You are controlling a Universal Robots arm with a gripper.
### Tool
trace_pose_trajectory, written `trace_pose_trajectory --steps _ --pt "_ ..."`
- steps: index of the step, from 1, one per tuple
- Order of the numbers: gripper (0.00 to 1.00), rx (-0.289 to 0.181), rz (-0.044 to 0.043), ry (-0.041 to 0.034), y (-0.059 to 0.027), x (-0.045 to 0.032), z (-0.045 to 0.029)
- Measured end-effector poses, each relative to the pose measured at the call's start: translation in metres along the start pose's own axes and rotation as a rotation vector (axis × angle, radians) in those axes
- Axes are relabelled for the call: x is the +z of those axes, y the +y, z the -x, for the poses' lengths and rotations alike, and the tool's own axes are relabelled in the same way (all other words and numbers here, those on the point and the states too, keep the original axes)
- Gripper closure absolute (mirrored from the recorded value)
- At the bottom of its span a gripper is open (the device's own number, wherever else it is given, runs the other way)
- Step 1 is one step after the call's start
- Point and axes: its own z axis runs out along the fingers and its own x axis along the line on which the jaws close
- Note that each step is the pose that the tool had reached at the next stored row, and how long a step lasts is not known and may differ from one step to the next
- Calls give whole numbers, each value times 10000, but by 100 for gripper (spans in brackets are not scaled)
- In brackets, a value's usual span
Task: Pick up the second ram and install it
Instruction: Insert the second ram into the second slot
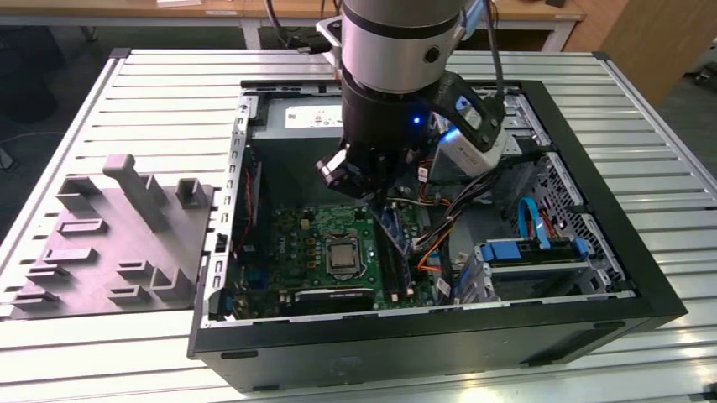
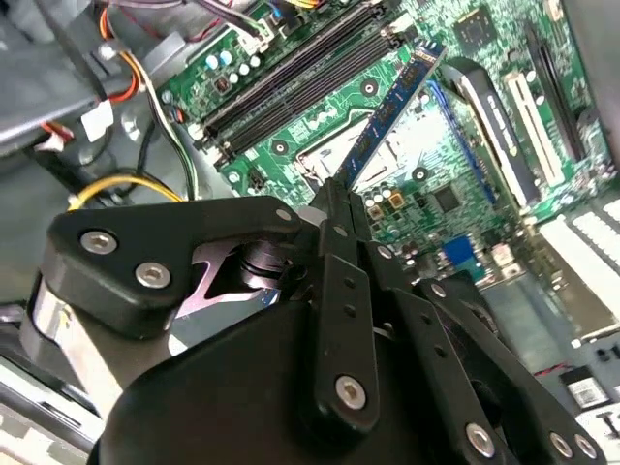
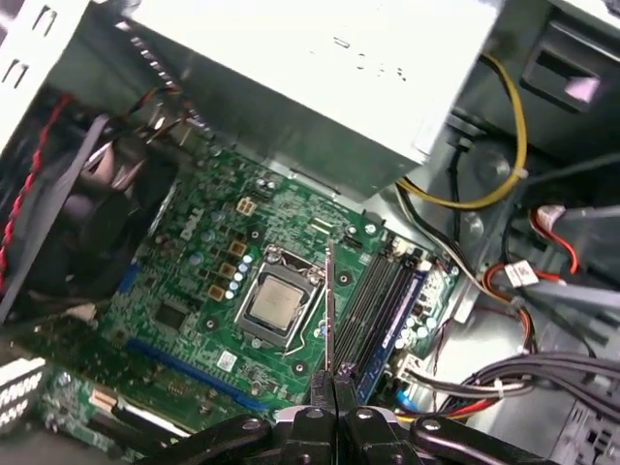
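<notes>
Gripper (image 3: 334, 386) with fingers closed on the second ram (image 2: 389, 111), which is lowered inside the open computer case (image 1: 448, 344). The stick hangs over the motherboard (image 3: 165, 276) between the processor (image 3: 274, 305) and the black memory slots (image 3: 373, 300), not yet seated. Holding it by its flat faces probably leaves its contact edge free to meet a slot.

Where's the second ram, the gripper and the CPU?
second ram (image 2: 387, 109): second wrist view, middle of the stick's blue-green face.
gripper (image 3: 334, 378): first wrist view, between its fingertips, shut on the stick's end.
CPU (image 3: 276, 300): first wrist view, centre of its metal lid.
</notes>
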Motion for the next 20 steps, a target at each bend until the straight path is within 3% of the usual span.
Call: trace_pose_trajectory --steps 20 --pt "89 3645 -125 -128 -1 39 -1"
